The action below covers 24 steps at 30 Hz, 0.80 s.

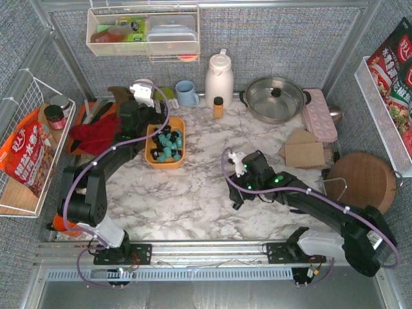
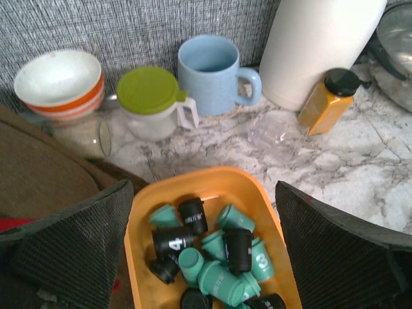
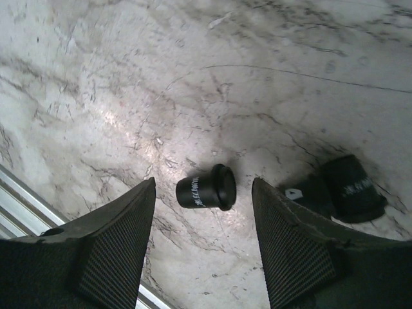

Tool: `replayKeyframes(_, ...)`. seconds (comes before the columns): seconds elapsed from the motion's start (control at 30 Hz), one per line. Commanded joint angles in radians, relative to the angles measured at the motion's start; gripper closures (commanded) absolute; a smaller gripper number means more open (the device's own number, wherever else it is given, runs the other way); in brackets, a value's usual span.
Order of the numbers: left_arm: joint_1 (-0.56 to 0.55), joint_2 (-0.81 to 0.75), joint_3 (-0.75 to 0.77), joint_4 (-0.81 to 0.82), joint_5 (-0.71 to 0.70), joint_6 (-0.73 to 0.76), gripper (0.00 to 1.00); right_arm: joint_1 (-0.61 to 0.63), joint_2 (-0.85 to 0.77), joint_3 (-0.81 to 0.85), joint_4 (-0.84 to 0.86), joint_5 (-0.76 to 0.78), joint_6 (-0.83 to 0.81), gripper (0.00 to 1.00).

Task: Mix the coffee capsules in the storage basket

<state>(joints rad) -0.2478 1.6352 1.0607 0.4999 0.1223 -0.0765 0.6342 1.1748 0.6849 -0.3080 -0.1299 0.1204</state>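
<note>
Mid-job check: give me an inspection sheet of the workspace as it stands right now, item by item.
Surface: marble-pattern table, no spill seen.
Job's things: storage basket holds teal and black coffee capsules, intermingled. Three loose black capsules lie on the marble.
Clutter: blue mug, white jug, lidded pot, red cloth.
Grippers: left gripper open, over the basket. Right gripper open, above one loose black capsule without touching it.
Cables: purple cables along both arms, no snag seen.
Surroundings: wire basket at left, shelf bin on the back wall.
</note>
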Motion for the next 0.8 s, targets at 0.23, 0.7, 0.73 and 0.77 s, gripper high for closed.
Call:
replayKeyframes(0.23,0.004,-0.018,-0.021,-0.033,-0.024,-0.086,0.01,0.131,0.154,0.033,0.010,0.124,-0.022,0.31)
replayKeyframes(0.7,0.004,-0.012,-0.021,-0.030,-0.002,-0.110,0.01,0.231,0.262,0.075,-0.098,0.431,0.148,0.32)
replayKeyframes(0.73,0.004,-0.012,-0.021,-0.030,0.000,-0.113,0.01,0.231,0.260,0.073,-0.101,0.438,0.154,0.33)
replayKeyframes(0.77,0.004,-0.011,-0.021,-0.028,0.001,-0.115,0.01,0.231,0.258,0.071,-0.102,0.444,0.160,0.35)
